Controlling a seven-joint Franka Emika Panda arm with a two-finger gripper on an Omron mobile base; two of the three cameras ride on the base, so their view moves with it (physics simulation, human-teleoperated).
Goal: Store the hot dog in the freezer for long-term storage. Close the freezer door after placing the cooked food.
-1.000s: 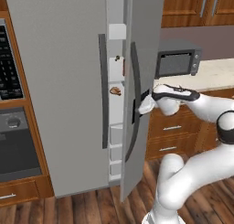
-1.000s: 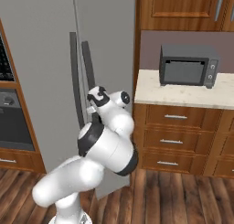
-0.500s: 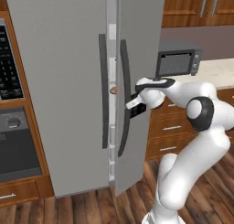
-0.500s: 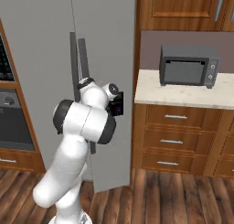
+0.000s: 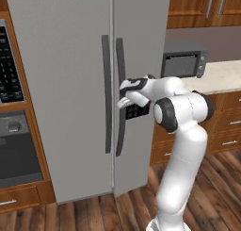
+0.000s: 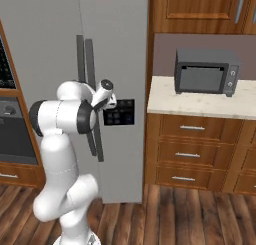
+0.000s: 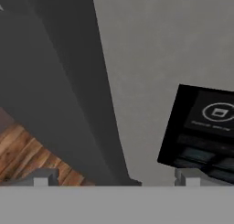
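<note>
Hot dog: concealed behind the nearly shut doors; by judgement it lies inside the freezer [image 5: 70, 84], contents otherwise unreadable from outside.

Freezer: tall grey two-door unit between the black-fronted oven [image 5: 14, 136] and the wooden drawer cabinet [image 6: 195, 149]. The right door stands slightly proud of the left, with only a thin seam between them.

Freezer door [image 5: 141, 51]: narrower right-hand leaf, carrying a long dark bar handle [image 5: 121, 98] and a black control panel [image 6: 119, 112]. It looks very nearly closed.

Gripper [image 5: 126, 94]: jaws spread wide, holding nothing. It sits against the door front at the bar handle and just above the black panel, a placement that suits pushing the leaf home rather than grasping. In the hand view the fingertips [image 7: 45, 176] straddle the dark bar handle, slanting left, with the panel at right.

Toaster oven [image 6: 205, 71]: on the pale counter [image 6: 200, 101], door shut, well apart from the work.

Task status, judged: storage done, closing at its end.
</note>
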